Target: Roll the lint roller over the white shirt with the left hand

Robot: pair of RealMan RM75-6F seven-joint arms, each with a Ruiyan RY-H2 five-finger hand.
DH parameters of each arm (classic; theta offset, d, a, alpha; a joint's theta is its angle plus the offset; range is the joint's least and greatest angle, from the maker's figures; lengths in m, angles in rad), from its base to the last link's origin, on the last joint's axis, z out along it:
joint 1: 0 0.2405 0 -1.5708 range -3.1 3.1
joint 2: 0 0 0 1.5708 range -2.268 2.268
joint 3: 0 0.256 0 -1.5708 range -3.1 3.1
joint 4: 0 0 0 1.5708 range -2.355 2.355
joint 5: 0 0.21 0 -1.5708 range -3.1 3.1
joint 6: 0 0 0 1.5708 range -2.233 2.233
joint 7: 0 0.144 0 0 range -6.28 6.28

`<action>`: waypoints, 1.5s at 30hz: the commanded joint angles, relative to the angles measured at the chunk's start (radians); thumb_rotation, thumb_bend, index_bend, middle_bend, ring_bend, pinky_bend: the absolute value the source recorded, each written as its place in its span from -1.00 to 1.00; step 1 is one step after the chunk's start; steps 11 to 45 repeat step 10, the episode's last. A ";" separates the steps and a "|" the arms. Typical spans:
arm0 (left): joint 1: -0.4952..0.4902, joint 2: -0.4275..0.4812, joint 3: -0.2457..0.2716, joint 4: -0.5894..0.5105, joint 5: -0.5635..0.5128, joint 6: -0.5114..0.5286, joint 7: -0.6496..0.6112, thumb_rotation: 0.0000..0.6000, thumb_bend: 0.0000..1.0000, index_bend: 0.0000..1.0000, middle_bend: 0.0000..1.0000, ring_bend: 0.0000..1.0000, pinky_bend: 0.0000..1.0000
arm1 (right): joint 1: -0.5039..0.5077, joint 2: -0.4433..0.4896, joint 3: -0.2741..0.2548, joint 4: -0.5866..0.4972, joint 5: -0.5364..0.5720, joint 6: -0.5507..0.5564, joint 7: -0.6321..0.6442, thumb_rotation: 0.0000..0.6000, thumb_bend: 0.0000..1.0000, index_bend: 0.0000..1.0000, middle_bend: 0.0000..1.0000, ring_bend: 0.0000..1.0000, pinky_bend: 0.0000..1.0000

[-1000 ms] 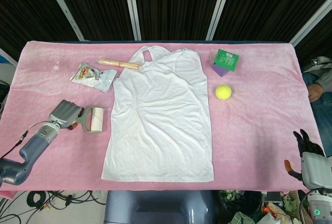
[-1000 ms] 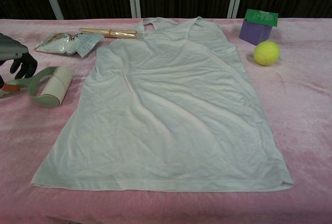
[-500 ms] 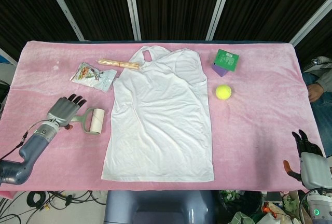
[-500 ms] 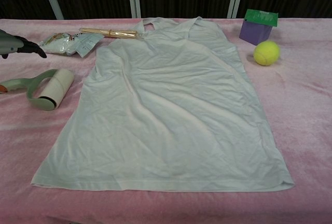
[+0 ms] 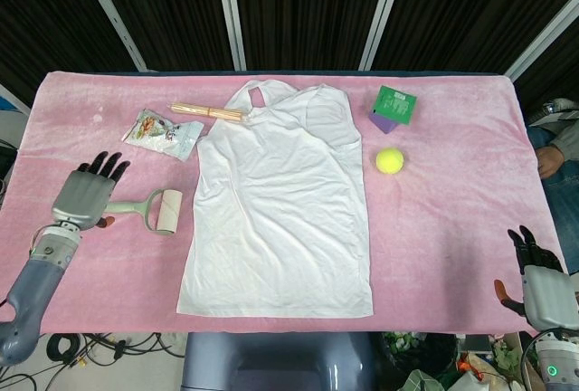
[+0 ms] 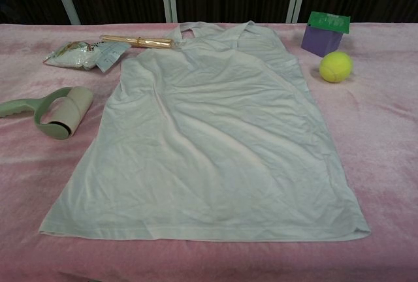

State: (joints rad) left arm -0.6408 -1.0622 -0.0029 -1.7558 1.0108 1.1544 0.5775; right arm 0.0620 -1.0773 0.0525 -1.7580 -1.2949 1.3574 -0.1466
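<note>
The white shirt (image 5: 283, 210) (image 6: 212, 138) lies flat in the middle of the pink table. The lint roller (image 5: 157, 209) (image 6: 57, 111), pale green with a cream roll, lies on the cloth just left of the shirt, touched by nothing. My left hand (image 5: 85, 196) hovers over the end of the roller's handle with its fingers spread and empty; the chest view does not show it. At the table's lower right corner, my right hand (image 5: 538, 282) shows with its fingers apart, holding nothing.
A snack packet (image 5: 163, 132) (image 6: 81, 54) and a bundle of wooden sticks (image 5: 206, 111) (image 6: 137, 40) lie beyond the roller. A purple box with a green lid (image 5: 393, 108) (image 6: 325, 32) and a yellow tennis ball (image 5: 390, 160) (image 6: 336, 66) sit right of the shirt.
My left hand has let go of the roller's handle, opened its fingers and risen, leaving the chest view. The roller lies still. The right hand barely moved.
</note>
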 commanded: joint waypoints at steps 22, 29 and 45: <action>0.343 -0.011 0.171 -0.011 0.338 0.313 -0.336 1.00 -0.74 -0.76 -0.89 -1.00 -0.67 | 0.005 0.004 -0.022 0.044 -0.095 0.030 -0.032 1.00 -0.43 -0.94 -1.00 -0.71 -0.70; 0.343 -0.011 0.171 -0.011 0.338 0.313 -0.336 1.00 -0.74 -0.76 -0.89 -1.00 -0.67 | 0.005 0.004 -0.022 0.044 -0.095 0.030 -0.032 1.00 -0.43 -0.94 -1.00 -0.71 -0.70; 0.343 -0.011 0.171 -0.011 0.338 0.313 -0.336 1.00 -0.74 -0.76 -0.89 -1.00 -0.67 | 0.005 0.004 -0.022 0.044 -0.095 0.030 -0.032 1.00 -0.43 -0.94 -1.00 -0.71 -0.70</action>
